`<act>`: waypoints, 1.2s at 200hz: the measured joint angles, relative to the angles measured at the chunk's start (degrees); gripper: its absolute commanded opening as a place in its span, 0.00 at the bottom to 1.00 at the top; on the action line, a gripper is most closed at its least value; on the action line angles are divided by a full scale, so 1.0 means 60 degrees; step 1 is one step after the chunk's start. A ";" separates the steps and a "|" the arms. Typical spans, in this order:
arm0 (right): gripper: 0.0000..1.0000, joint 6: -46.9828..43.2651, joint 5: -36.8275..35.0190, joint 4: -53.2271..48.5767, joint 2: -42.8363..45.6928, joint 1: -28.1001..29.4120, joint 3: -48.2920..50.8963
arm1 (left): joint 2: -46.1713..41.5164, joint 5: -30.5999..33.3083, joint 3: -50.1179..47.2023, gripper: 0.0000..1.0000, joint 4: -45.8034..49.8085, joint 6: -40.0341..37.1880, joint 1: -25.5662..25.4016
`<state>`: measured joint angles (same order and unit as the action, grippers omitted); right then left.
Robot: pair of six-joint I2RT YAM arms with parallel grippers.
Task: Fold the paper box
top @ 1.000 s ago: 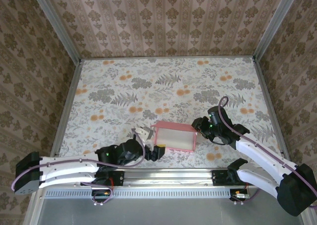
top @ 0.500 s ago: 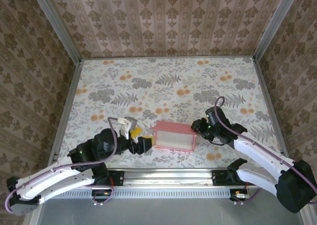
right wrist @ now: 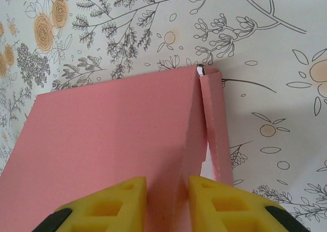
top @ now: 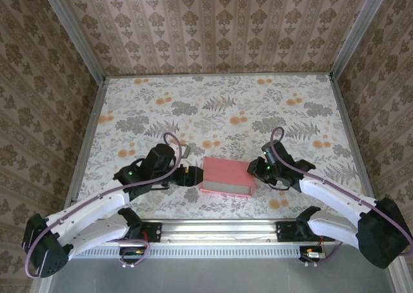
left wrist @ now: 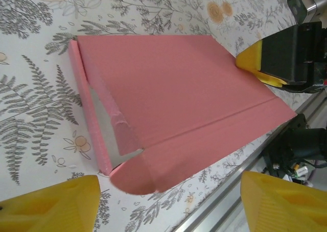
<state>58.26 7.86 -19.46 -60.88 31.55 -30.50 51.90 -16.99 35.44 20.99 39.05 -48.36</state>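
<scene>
The paper box (top: 226, 175) lies on the floral table near the front edge, its pink lid folded partly down over it. In the left wrist view the paper box (left wrist: 173, 89) shows a slit of whitish inside at its left end, and a rounded tab juts from its near corner. My left gripper (top: 192, 175) sits just left of the box, open, its gap (left wrist: 168, 185) spanning the tab without touching it. At the box's right end my right gripper (top: 258, 170) is narrow, its yellow fingertips (right wrist: 167, 191) slightly apart over the pink end flap (right wrist: 196, 140).
A metal rail (top: 213, 228) runs along the table's front edge, close in front of the box, and shows again in the left wrist view (left wrist: 230, 196). Patterned walls close the table in on three sides. Open floral tabletop (top: 213, 106) stretches beyond the box.
The lid stood up showing its whitish inside a second ago and now slants partly closed over the box. My left arm shifted a little at the box's left end, its jaws narrowing.
</scene>
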 measured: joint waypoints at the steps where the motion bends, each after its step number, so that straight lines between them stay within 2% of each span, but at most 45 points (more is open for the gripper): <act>1: 0.28 0.0000 0.0000 0.0000 0.0000 0.0004 0.0000 | 0.0015 -0.0015 0.0011 0.72 0.0000 0.0000 0.0004; 60: 0.27 -0.0007 -0.0219 0.0000 -0.0062 0.0182 -0.0004 | 0.1206 -0.0780 0.0219 0.72 -0.0091 0.0000 0.0022; 109: 0.27 -0.0004 -0.0291 0.0004 -0.0146 0.0288 -0.0004 | 0.1807 -0.1144 0.0219 0.67 -0.0219 0.0073 0.0022; 193: 0.26 -0.0007 -0.0408 0.0004 -0.0200 0.0357 -0.0004 | 0.2652 -0.1086 0.0335 0.63 -0.0481 -0.0015 0.0022; 240: 0.26 -0.0007 -0.0477 0.0004 -0.0248 0.0361 -0.0004 | 0.2845 -0.0736 0.1089 0.62 0.0506 -0.0484 0.0015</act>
<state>58.22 4.99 -19.44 -62.37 33.71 -30.52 68.97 -21.41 41.98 24.03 36.14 -48.27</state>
